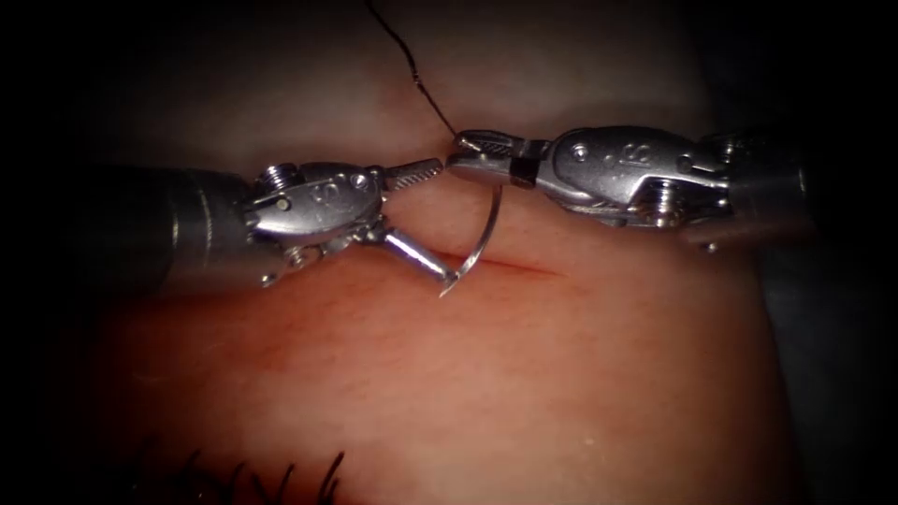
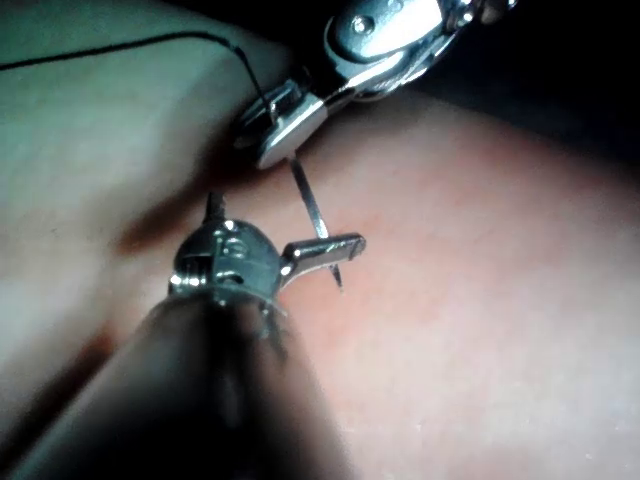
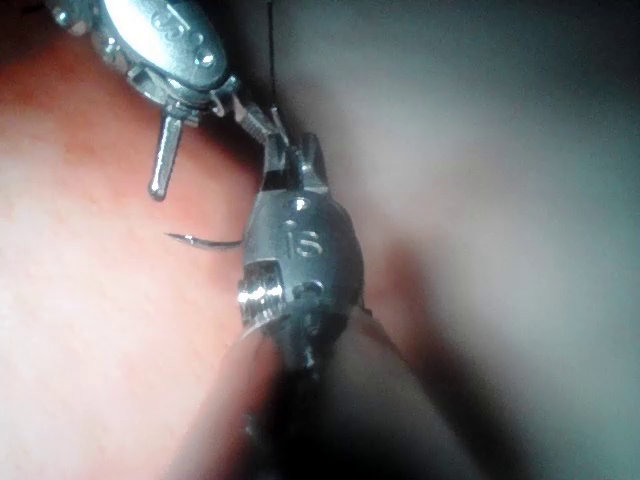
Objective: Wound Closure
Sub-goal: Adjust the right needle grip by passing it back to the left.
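A: Starting at the left: steel two-jawed needle driver of the left arm (image 1: 445,223), spread wide, gripping nothing. One jaw aimed at the other tool, the other angled down toward the pink pork-belly tissue (image 1: 468,374).

B: And just past that lower jaw?

A: Thin curved silver needle (image 1: 492,224), hanging below the right arm's jaws and sweeping down and leftward. Crossed near its point by the left tool's lower jaw, seemingly touching or almost so. Point apparently free, just over the tissue beside the left end of the short red cut (image 1: 528,267); no sign of being driven in.

B: Further right, then.

A: Steel needle driver of the right arm (image 1: 472,154), pressed together on the needle close to its thread end. Black fine thread (image 1: 412,70) running up and away from those jaws.

B: Risks from here?

A: Probably three. First, a nudge from the spread lower jaw against the needle's shaft: likely to twist it in the right tool's grip, held so near the tail with a long lever below. Second, closing the left jaws right at the point: apt to blunt or bend it. Third, dragging the loose point over the tissue beside the cut: liable to scratch the surface or bite in at the wrong spot. Also worth minding the thread so close above the left tool's upper jaw: easy to snag.
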### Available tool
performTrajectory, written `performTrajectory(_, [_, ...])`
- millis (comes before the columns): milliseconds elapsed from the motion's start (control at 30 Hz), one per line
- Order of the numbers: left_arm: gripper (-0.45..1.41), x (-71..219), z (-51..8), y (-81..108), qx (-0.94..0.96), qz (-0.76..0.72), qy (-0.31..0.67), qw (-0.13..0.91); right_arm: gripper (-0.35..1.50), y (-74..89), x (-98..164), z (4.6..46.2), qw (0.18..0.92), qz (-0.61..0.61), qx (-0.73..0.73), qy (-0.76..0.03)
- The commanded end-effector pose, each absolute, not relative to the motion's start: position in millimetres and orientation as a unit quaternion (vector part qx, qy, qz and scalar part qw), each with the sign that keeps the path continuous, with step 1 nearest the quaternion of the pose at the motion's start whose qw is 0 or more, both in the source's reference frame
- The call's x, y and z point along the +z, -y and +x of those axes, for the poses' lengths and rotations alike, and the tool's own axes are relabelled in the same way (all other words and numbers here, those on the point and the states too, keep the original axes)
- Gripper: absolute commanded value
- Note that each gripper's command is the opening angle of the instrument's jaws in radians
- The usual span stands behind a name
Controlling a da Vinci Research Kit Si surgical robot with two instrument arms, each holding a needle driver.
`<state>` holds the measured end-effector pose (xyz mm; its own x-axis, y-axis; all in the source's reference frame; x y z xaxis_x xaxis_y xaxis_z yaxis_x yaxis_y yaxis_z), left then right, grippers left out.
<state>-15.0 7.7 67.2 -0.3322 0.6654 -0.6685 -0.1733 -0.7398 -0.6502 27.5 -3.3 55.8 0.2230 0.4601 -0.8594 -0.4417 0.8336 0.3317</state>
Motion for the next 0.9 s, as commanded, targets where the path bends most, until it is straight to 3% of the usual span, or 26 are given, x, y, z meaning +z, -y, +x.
performTrajectory(33, [0.91,67.7,-15.7,-7.8,0.777,-0.516,0.245,0.265,-0.35,3.2,56.0,28.2,0.779,0.001,0.280,-0.562])
performTrajectory(367, [0.84,67.3,-16.2,-7.6,0.733,-0.544,0.318,0.255,-0.35,2.8,54.8,28.5,0.765,-0.038,0.241,-0.595])
performTrajectory(900, [0.78,69.2,-16.5,-8.3,0.725,-0.549,0.332,0.251,-0.35,3.2,53.8,29.6,0.749,-0.052,0.212,-0.625])
